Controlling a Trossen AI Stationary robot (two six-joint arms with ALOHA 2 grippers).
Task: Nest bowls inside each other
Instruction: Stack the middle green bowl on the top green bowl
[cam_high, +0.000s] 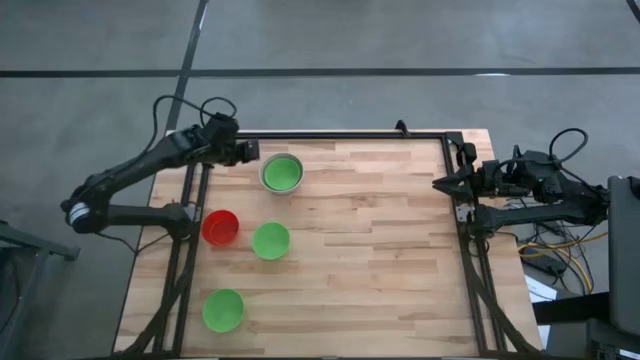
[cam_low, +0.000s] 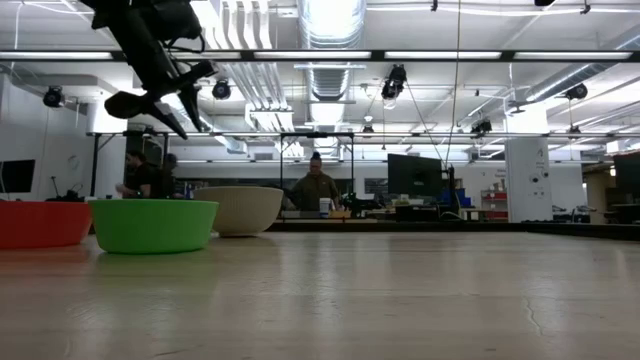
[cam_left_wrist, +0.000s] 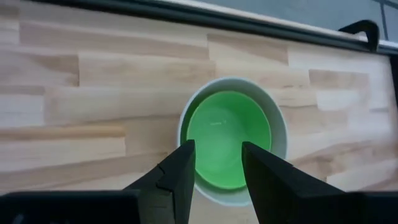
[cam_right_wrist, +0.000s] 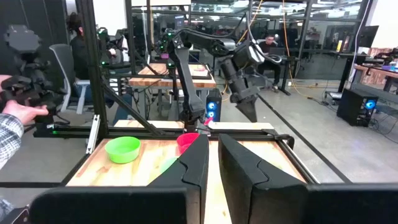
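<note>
A green bowl (cam_high: 283, 175) sits nested in the pale white-grey bowl (cam_high: 266, 170) at the far left of the table. My left gripper (cam_high: 252, 152) hangs open just left of and above them. In its wrist view, both fingers stand over the green bowl (cam_left_wrist: 227, 124) inside the white rim (cam_left_wrist: 281, 127) and touch nothing. A red bowl (cam_high: 220, 227) and a green bowl (cam_high: 271, 241) rest side by side on their bases nearer the middle. Another green bowl (cam_high: 223, 310) stands near the front edge. My right gripper (cam_high: 445, 183) waits at the right edge, its fingers nearly together.
A black frame rail (cam_high: 340, 136) runs along the table's far edge, with side rails left and right. The table's middle and right wood (cam_high: 380, 250) hold no objects. People sit at desks in the room beyond (cam_low: 316, 185), and a person's hand (cam_right_wrist: 18, 112) shows beside the table.
</note>
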